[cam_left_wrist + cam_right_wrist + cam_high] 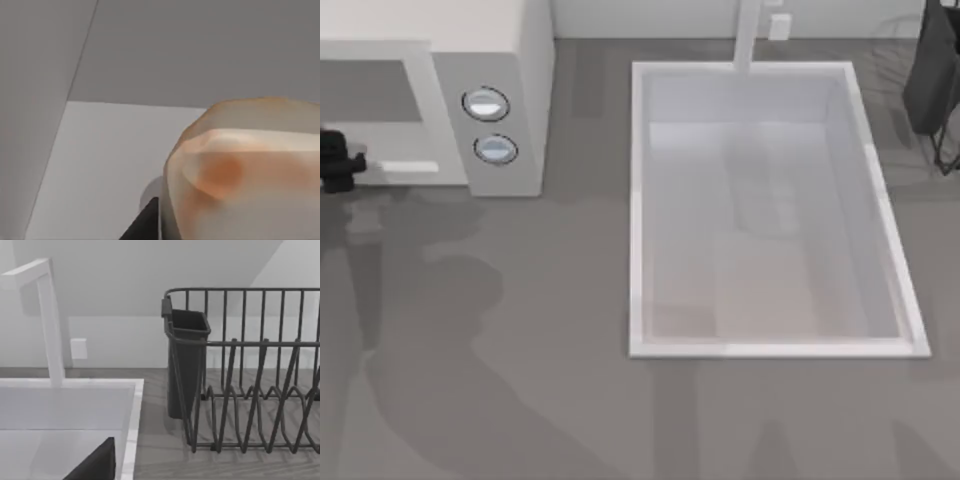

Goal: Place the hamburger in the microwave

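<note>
Top view: an off-white microwave (500, 90) with 2 knobs sits at the bench's (520, 380) left; the left gripper (335, 160) reaches at its open front. A white sink (640, 200) lies to the right.

Left wrist view: the hamburger (245, 170) looms close, seemingly inside the grey cavity; whether the jaws clasp it, I cannot tell. It looks light and soft, best pinched gently at its sides.

Right wrist view: a faucet (47, 315) and dark dish rack (250, 375); the right arm seems parked, its jaws' state unclear.

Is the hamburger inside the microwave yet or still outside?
Inside, it seems: the left wrist view shows the hamburger against plain grey walls and pale floor, and the left gripper is at the microwave opening.
</note>
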Available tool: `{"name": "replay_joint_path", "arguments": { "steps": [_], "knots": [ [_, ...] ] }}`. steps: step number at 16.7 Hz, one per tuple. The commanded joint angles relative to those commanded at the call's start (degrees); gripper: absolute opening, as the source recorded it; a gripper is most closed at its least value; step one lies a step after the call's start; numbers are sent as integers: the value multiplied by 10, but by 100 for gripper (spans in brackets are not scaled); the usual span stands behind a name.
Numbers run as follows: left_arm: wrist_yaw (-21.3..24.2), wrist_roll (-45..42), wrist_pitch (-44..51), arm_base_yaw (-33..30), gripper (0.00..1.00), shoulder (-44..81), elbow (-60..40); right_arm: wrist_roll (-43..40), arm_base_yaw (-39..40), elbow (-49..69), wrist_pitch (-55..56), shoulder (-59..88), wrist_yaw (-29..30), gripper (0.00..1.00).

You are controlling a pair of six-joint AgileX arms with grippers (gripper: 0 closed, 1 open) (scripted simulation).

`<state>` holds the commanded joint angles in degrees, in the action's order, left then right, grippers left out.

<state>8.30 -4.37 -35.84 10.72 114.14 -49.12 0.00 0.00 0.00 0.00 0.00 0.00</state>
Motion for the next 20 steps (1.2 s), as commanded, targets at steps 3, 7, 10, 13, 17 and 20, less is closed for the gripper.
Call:
{"name": "replay_joint_path", "arguments": {
  "steps": [3,7,10,13,17,20],
  "knots": [
    [15,-1,-105,-8,0,20,28,0,0,0,0,0,0,100],
    [25,-2,-166,-14,0,33,46,0,0,0,0,0,0,100],
    [25,-2,-166,-14,0,33,46,0,0,0,0,0,0,100],
    [24,-3,-165,-11,0,32,43,0,0,0,0,0,0,100],
    [19,-1,-139,-15,0,74,-19,0,0,0,0,0,0,100],
    [11,2,-102,-22,0,129,-112,0,0,0,0,0,0,100]
  ]
}}
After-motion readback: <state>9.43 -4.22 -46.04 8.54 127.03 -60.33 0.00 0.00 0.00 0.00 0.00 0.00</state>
